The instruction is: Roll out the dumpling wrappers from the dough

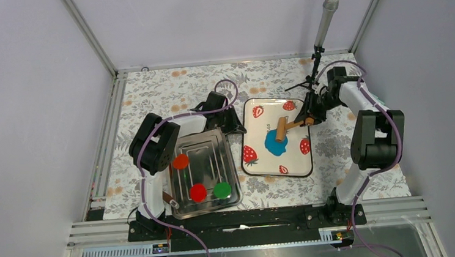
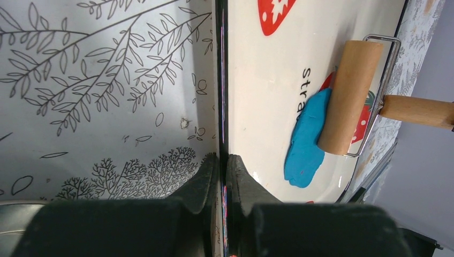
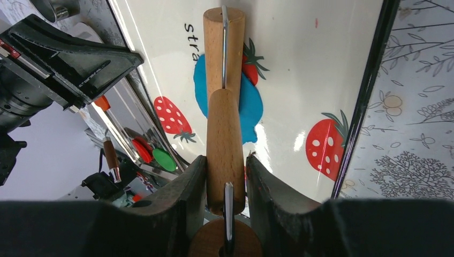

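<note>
The blue dough (image 1: 275,144) lies flattened on the white strawberry tray (image 1: 300,167). It also shows in the left wrist view (image 2: 306,140) and the right wrist view (image 3: 250,101). My right gripper (image 1: 308,119) is shut on the handle of a wooden rolling pin (image 1: 281,128), whose roller rests on the dough's far edge. In the right wrist view the gripper (image 3: 226,163) clamps the handle (image 3: 225,144). My left gripper (image 1: 236,128) is shut on the tray's left rim; in the left wrist view the gripper (image 2: 224,160) pinches the thin rim (image 2: 221,80).
A steel tray (image 1: 180,145) on the left holds two red discs (image 1: 197,192) and a green disc (image 1: 221,190). A brown-handled tool (image 1: 169,199) lies at its near left. A microphone stand (image 1: 322,35) rises at the back right. Frame rails bound the table.
</note>
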`<action>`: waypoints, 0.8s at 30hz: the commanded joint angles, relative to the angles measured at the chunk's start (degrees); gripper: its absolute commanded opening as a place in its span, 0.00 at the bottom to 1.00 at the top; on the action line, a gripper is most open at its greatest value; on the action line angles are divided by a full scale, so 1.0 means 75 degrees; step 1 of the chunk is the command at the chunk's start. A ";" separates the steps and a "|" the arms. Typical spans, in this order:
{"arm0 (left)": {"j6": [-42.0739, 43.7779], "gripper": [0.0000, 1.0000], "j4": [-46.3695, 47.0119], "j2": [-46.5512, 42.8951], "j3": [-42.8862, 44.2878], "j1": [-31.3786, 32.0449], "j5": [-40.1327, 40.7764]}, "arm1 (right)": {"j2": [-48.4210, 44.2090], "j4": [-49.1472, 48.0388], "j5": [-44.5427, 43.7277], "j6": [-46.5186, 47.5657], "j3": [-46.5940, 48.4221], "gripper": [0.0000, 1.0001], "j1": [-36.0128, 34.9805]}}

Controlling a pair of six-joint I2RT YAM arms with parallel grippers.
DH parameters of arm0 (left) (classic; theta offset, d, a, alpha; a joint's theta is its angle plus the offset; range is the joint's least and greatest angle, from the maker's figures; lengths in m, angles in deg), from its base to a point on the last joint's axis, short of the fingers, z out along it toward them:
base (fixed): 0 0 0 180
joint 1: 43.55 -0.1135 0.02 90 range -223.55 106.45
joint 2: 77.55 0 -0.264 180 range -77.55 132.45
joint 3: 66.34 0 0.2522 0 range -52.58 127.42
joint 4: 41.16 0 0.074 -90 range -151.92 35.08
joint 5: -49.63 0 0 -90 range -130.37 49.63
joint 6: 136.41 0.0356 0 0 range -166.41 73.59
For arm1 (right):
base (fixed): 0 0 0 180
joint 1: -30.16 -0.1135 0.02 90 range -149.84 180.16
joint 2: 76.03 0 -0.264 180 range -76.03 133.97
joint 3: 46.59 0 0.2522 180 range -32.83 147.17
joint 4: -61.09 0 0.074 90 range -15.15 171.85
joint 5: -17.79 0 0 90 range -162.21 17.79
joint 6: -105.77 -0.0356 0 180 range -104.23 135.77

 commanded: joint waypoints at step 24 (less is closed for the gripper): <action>0.0429 0.00 -0.0862 0.0518 -0.0310 0.0127 0.0323 | 0.1836 -0.0253 -0.0792 0.0143 0.0199 0.00 -0.1230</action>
